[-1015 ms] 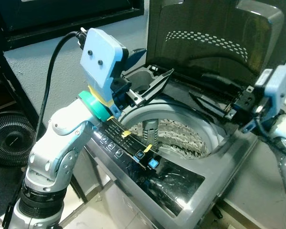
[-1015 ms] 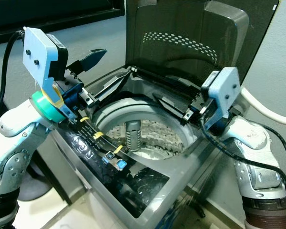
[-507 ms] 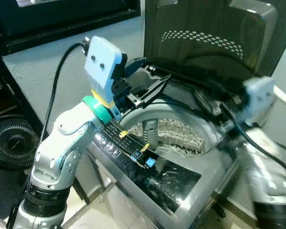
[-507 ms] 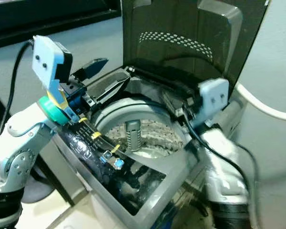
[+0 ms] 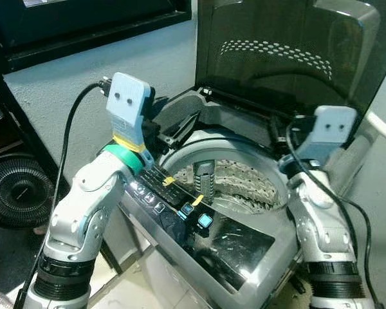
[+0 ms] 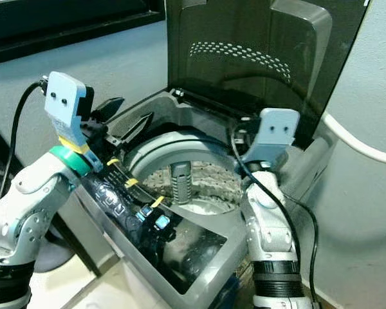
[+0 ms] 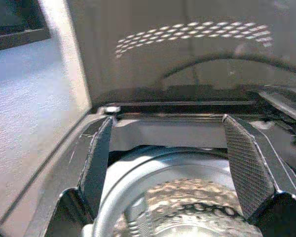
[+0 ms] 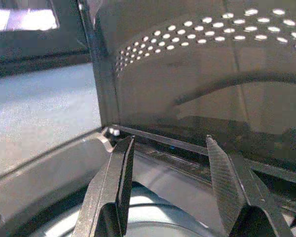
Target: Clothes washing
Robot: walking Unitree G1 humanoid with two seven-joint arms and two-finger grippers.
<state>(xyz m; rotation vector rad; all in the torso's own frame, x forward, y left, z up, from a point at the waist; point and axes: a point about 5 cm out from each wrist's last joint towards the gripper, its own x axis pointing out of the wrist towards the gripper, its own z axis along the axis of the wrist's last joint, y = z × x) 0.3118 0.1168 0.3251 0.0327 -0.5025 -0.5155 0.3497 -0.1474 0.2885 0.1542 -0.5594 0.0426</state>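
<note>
Before the robot: grey top-loading washing machine (image 5: 244,244), dark lid (image 5: 289,58) raised, perforated steel drum (image 5: 244,187) exposed. Left claw (image 7: 167,163), fingers spread, above drum's left rim. Right claw (image 8: 167,182), fingers spread, toward lid hinge. No legible writing.

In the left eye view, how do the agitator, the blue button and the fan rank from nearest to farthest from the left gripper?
From the left gripper:
1. Agitator, the grey post inside the drum, just below the gripper.
2. Blue button, on the washer's front panel, lower.
3. Fan, on the floor far to the robot's left.
</note>
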